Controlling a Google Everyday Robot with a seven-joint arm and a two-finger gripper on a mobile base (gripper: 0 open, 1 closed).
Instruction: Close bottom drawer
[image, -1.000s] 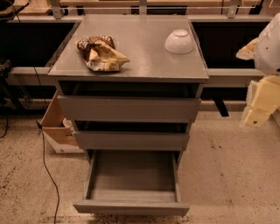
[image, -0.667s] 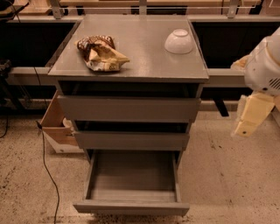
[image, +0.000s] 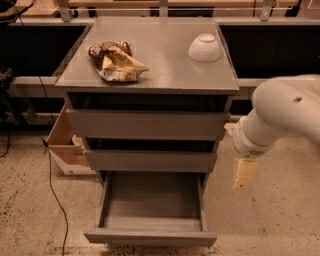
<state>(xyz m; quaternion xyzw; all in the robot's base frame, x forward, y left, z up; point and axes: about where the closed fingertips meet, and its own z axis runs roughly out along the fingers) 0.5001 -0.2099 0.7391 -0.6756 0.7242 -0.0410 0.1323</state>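
Note:
The grey cabinet (image: 150, 75) stands in the middle of the camera view. Its bottom drawer (image: 150, 237) is pulled far out, and its shallow grey box looks empty. My gripper (image: 244, 172) hangs cream-coloured from the white arm (image: 285, 112), just right of the cabinet. It is level with the gap between the middle drawer and the bottom drawer. It is apart from the bottom drawer's front, higher and to the right.
A crumpled snack bag (image: 117, 61) and an upturned white bowl (image: 205, 47) lie on the cabinet top. The top drawer (image: 147, 125) and middle drawer (image: 150, 161) stand slightly out. A cardboard box (image: 62, 145) and a black cable (image: 54, 195) are on the floor at the left.
My arm has swung left and down from the right edge toward the cabinet's right side. The gripper is now lower and closer to the drawers. The drawers have not moved.

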